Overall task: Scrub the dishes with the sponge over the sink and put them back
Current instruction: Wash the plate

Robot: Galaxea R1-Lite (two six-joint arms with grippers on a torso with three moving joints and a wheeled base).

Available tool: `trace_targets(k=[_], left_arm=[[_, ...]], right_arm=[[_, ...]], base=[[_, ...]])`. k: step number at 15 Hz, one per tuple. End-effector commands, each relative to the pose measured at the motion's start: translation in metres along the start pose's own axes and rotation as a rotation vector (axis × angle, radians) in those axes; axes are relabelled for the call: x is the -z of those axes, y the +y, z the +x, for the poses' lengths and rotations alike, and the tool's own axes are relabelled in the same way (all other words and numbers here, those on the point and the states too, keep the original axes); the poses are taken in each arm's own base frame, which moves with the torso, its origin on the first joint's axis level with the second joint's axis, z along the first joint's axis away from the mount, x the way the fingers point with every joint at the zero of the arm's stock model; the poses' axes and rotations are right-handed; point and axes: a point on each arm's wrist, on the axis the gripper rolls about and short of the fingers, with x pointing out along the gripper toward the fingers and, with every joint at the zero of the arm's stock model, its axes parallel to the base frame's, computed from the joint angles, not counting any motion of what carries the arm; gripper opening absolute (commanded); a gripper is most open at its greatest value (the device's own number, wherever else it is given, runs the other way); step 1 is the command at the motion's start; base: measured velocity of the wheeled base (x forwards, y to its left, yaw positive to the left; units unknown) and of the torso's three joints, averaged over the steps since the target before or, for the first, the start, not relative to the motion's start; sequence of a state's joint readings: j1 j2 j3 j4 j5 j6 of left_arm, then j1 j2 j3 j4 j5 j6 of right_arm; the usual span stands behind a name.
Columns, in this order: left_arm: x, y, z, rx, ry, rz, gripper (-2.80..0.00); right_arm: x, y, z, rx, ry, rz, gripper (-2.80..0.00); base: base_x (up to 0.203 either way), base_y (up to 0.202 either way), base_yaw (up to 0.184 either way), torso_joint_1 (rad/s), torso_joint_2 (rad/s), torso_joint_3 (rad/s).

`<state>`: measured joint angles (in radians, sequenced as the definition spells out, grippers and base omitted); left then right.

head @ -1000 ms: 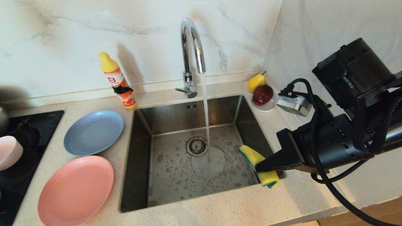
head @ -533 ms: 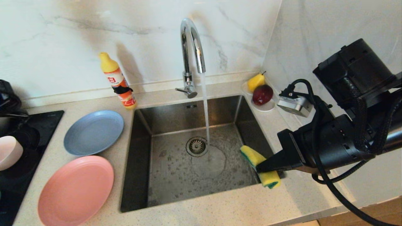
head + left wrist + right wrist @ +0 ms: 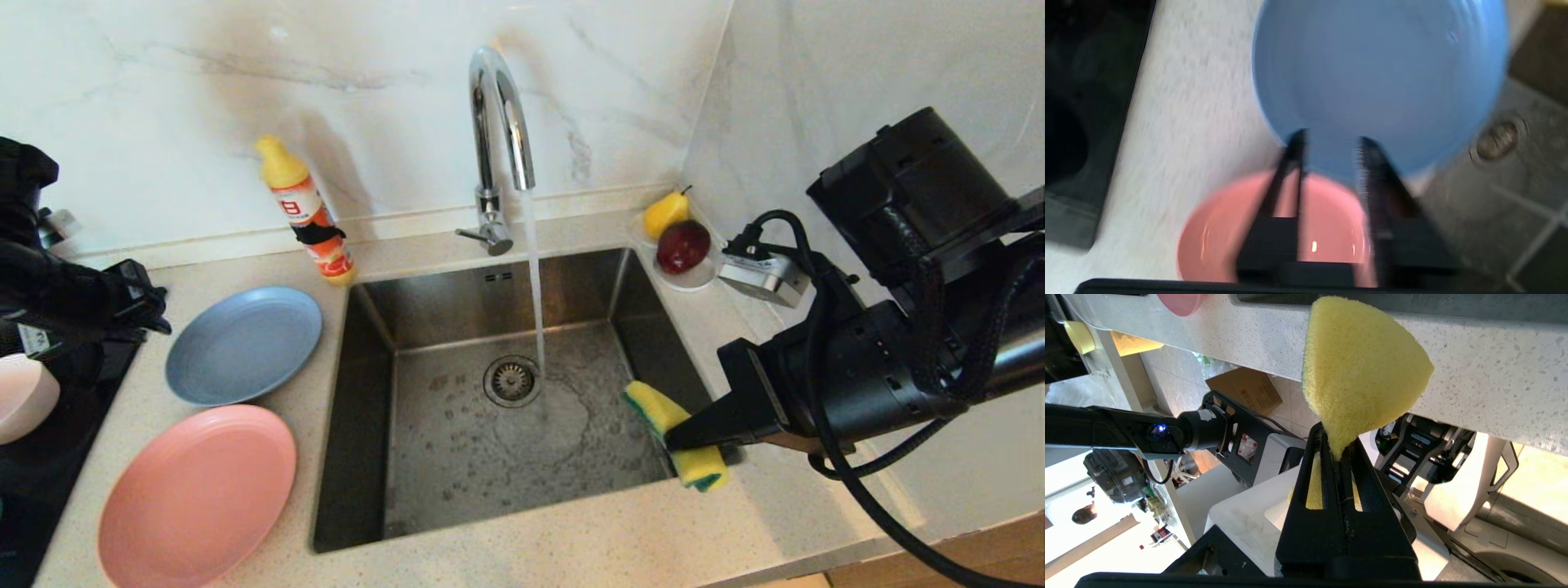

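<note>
Since the earlier frames, the left end effector (image 3: 155, 314) has been brought into the left edge of the head view, just beside the grey-blue plate (image 3: 243, 345); nothing else has been shifted. In the left wrist view its fingers (image 3: 1290, 163) are seen slightly apart, with nothing held between them, above the near rim of the grey-blue plate, and the pink plate (image 3: 1331, 228) is seen behind them. The pink plate (image 3: 196, 498) lies at the lower left of the head view on the tabletop (image 3: 571, 547), close to the grey-blue plate. A pale pink bowl (image 3: 23, 398) is cut off by the left edge. The right end effector (image 3: 679, 434) is held at the lower right, clamped shut on the sponge (image 3: 678, 433) above the right edge of the sink (image 3: 367, 457). Water is being run from the tap (image 3: 498, 139) beside the drain (image 3: 512, 380). A detergent bottle (image 3: 306, 212) is stood at the upper left of the sink, and a pear (image 3: 665, 214) and a red fruit (image 3: 682, 247) are kept at its upper right.
</note>
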<state>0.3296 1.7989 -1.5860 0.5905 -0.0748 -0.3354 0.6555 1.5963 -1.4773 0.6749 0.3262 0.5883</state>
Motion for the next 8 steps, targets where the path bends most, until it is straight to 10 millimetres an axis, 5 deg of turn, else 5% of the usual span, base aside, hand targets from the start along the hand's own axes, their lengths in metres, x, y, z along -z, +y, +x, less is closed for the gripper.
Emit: trace_targets(k=[1, 8], left_arm=[[-0.002, 0.003, 0.038, -0.026, 0.039, -0.037, 0.0], [-0.02, 0.01, 0.1, -0.052, 0.053, -0.202, 0.0]], right_arm=[[-0.001, 0.0, 0.002, 0.0, 0.005, 0.001, -2.8], [-0.001, -0.006, 0.001, 0.016, 0.002, 0.015, -2.8]], base=[[0.0, 0.0, 0.0, 0.0, 0.0, 0.0], [0.0, 0.0, 0.0, 0.0, 0.0, 0.0]])
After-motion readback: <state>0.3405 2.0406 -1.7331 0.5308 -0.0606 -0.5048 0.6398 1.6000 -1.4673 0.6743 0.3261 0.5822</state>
